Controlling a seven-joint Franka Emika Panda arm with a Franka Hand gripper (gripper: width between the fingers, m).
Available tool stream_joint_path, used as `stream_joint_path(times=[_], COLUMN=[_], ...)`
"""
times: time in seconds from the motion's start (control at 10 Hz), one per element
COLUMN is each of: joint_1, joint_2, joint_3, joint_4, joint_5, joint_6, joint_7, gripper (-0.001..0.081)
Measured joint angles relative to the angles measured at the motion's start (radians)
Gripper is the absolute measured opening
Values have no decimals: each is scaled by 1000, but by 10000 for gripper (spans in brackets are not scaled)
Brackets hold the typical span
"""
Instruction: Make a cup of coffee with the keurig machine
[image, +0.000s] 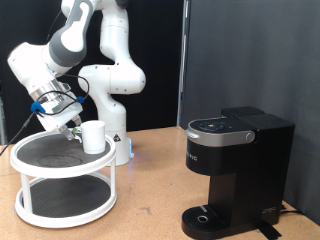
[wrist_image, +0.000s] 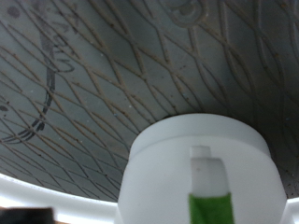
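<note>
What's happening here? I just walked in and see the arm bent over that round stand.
The Panda arm has its gripper down at the top shelf of a white two-tier round stand, right beside the cup, which stands on that shelf. The wrist view looks down on the cup over the shelf's dark patterned mat. The keurig machine sits apart at the exterior view's right, lid closed, with nothing on its drip tray.

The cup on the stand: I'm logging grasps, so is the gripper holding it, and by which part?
No, not now. The gripper is beside the cup on the round stand; the wrist view shows the cup close below, but no fingers gripping it.
</note>
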Motion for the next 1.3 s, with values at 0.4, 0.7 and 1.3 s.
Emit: stream_joint_path(times=[0.4,0.7,1.3], joint_1=[0,-1,-7], joint_2=[0,0,-28], joint_3=[0,0,-1], joint_4=[-3,-5,10], joint_5=[0,-1,1], joint_6=[3,4,-45], joint_7=[-3,-3,0], gripper=[131,9,5])
